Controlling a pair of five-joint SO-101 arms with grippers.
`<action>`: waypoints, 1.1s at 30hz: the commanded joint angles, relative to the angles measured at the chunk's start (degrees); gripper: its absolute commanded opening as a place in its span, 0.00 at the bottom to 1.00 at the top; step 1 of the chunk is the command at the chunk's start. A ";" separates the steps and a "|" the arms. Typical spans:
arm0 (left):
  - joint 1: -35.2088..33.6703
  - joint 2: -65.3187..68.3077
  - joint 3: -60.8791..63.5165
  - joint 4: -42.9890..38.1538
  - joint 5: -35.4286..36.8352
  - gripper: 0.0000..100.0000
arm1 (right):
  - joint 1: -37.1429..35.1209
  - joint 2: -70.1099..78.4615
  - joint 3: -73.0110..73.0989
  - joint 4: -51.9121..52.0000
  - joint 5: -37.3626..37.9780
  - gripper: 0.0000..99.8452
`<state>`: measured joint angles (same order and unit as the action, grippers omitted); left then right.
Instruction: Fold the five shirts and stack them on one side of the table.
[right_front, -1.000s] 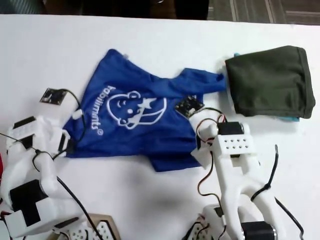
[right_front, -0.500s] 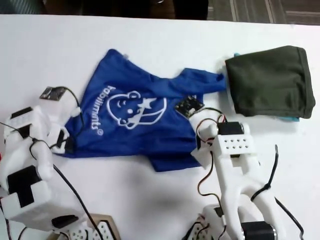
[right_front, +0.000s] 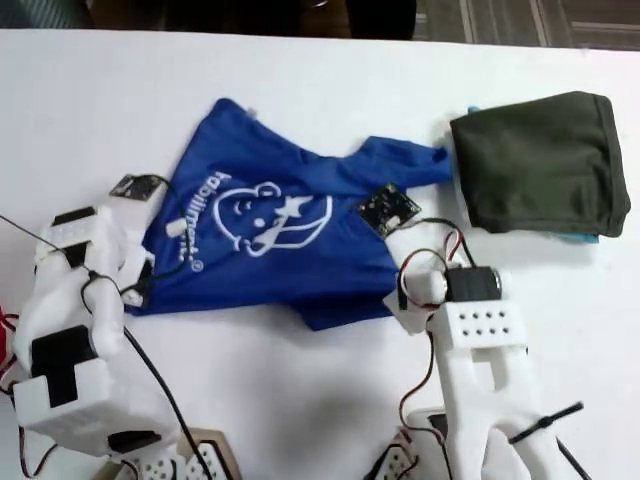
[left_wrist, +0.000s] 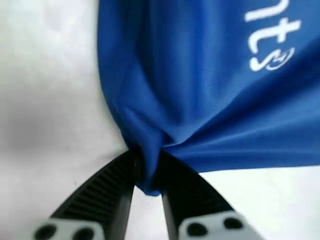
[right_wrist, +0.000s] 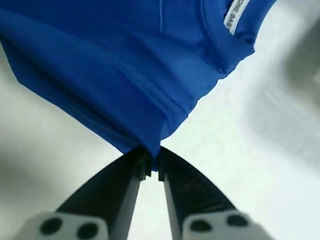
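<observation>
A: Shirts first. Where are they?
B: The blue shirt (right_front: 285, 250) lies rumpled, print up, mid-table (right_front: 100, 100). A folded dark green shirt (right_front: 535, 160) sits at the right side, just beside the blue one's sleeve.
A: And the claws?
B: The left gripper (left_wrist: 148, 161) is pinched tight on a bunched corner of the blue shirt. The right gripper (right_wrist: 150, 159) is clamped on that shirt's opposite near edge, its jaws nearly touching through the cloth.

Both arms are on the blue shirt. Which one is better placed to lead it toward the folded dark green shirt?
Right, probably. The right gripper is shut on the blue shirt at the edge nearer the dark green shirt; the left gripper pinches the far corner.
</observation>
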<state>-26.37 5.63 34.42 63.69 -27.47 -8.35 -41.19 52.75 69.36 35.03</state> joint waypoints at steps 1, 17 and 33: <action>1.76 -0.26 -1.36 1.76 2.37 0.03 | -0.22 -2.77 0.97 -1.98 -0.62 0.02; 1.85 0.09 -6.29 4.84 2.46 0.03 | -9.63 -2.95 4.75 6.11 -0.26 0.17; 1.85 0.18 -2.42 -0.88 2.55 0.03 | -15.96 -2.33 5.63 7.34 -0.70 0.21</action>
<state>-25.14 5.89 31.96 64.48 -25.27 -23.47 -42.07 58.29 77.71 34.68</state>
